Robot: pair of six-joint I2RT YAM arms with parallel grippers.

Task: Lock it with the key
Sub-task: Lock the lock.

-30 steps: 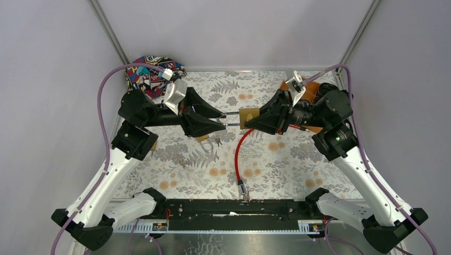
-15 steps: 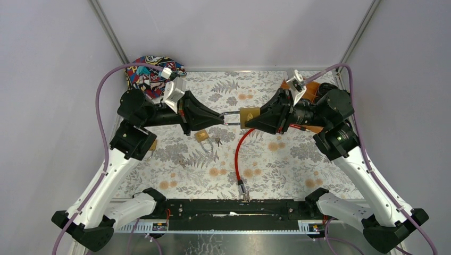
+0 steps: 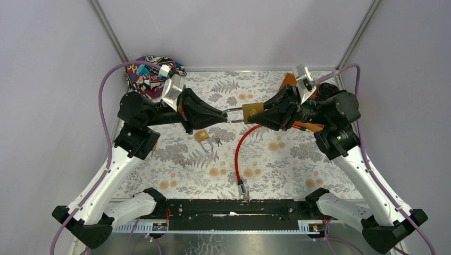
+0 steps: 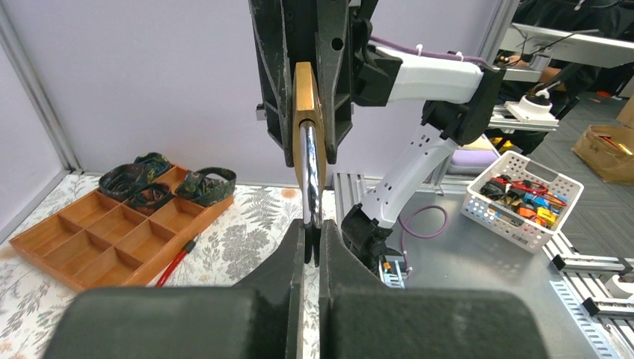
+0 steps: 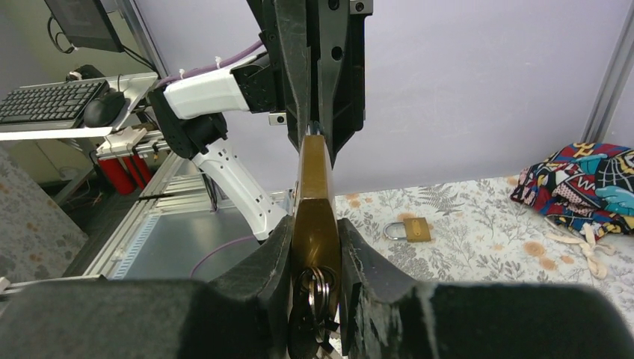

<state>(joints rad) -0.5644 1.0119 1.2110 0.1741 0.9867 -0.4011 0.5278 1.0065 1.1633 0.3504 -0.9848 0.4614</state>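
A brass padlock [image 3: 252,112] hangs in the air between both arms, above the table's far middle. My left gripper [image 3: 222,116] is shut on its steel shackle [image 3: 233,115]; in the left wrist view the shackle [image 4: 309,172] runs down between the closed fingertips of the left gripper [image 4: 312,228]. The right gripper [image 3: 260,114] is shut on the brass body [image 5: 314,194], pinching its flat sides. A key ring [image 5: 318,288] sits at the body's bottom end, deep between the right fingers; the key's blade is hidden.
A second padlock [image 3: 202,136] with keys [image 3: 215,141] lies on the floral mat under the left arm. A red cable [image 3: 240,151] curves toward the near edge. A wooden tray [image 4: 112,232] sits at the far right, patterned cloth [image 3: 151,71] at the far left.
The left gripper has gone from open around the shackle to shut on it. The padlock and both grippers have risen slightly.
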